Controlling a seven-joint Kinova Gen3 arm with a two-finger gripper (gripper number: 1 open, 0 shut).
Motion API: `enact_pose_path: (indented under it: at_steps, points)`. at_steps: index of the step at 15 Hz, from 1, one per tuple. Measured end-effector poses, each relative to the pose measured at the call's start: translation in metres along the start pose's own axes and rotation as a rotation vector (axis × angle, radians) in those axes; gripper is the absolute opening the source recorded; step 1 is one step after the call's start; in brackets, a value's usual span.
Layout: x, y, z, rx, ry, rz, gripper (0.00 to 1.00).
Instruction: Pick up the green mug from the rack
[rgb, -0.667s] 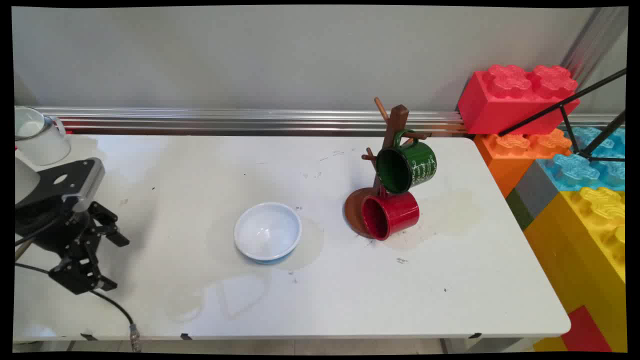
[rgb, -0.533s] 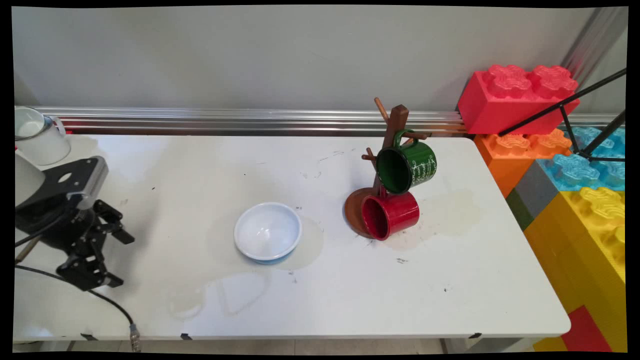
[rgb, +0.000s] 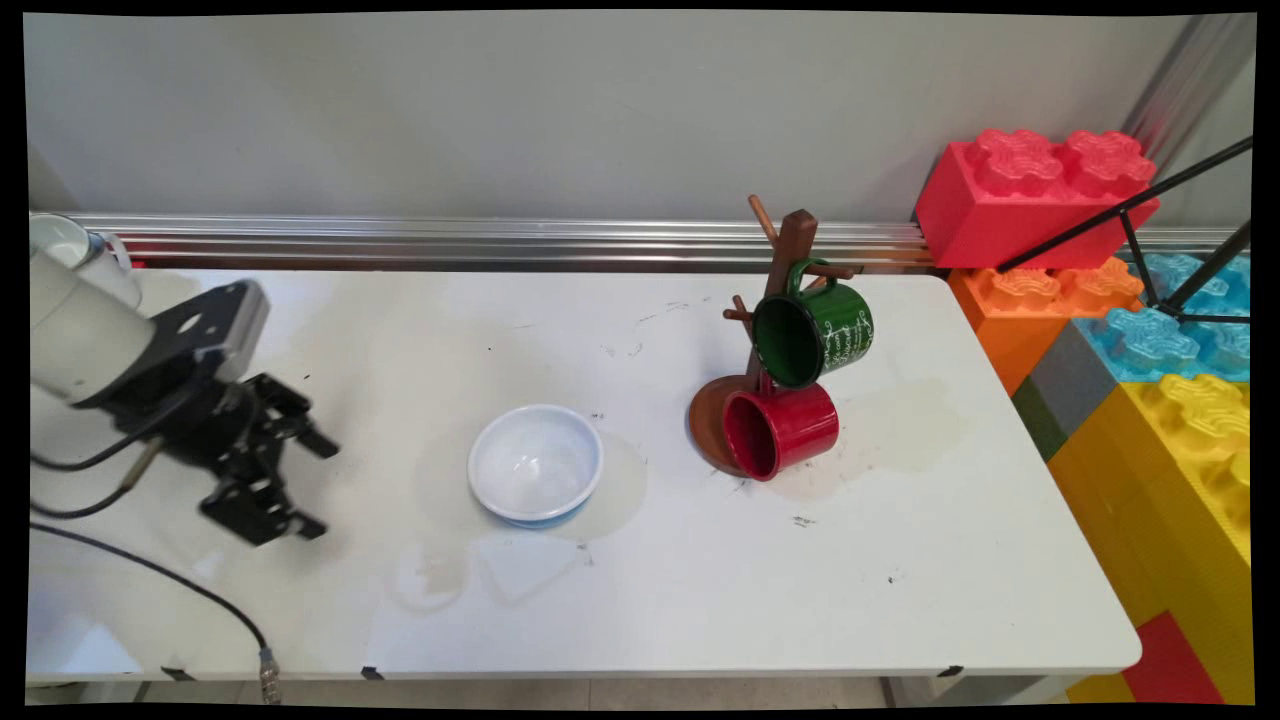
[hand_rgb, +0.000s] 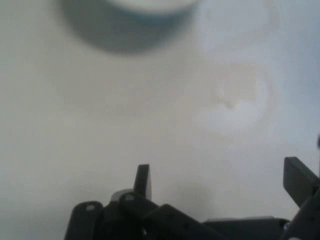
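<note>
My black gripper (rgb: 315, 485) hangs open over the left part of the white table (rgb: 640, 600), with nothing between its fingers. A white bowl with a blue underside (rgb: 535, 464) sits to its right, about a hand's width away. In the hand view the gripper (hand_rgb: 220, 180) rises from the bottom edge, open, over bare tabletop, and the bowl's edge (hand_rgb: 150, 6) shows blurred at the top. Farther right stands a brown wooden mug tree (rgb: 785, 265) with a green mug (rgb: 812, 333) hanging on a peg and a red mug (rgb: 780, 428) at its base.
A white mug (rgb: 70, 255) stands at the table's far left corner, partly behind the arm. Large toy blocks, red (rgb: 1030, 195), orange (rgb: 1040, 300), blue (rgb: 1170, 335) and yellow (rgb: 1190, 470), are stacked off the right edge. A black cable (rgb: 180, 590) trails across the front left.
The gripper has moved right and slightly away from the front edge, closer to the white bowl, and stays open. The bowl and mugs have not moved.
</note>
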Motion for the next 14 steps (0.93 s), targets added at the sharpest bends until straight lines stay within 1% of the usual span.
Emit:
enact_pose_path:
  at_steps: [2, 4, 7, 9, 12, 14]
  points:
    - [0.020, -0.003, 0.004, 0.017, 0.042, 0.006, 1.00]
    - [0.039, -0.004, 0.006, 0.034, 0.071, 0.010, 1.00]
    - [0.070, -0.001, 0.010, 0.053, 0.099, 0.012, 1.00]
    - [0.093, 0.003, 0.012, 0.062, 0.113, 0.007, 1.00]
    - [0.139, 0.015, 0.015, 0.073, 0.144, 0.000, 1.00]
    - [0.165, 0.022, 0.017, 0.074, 0.162, -0.012, 1.00]
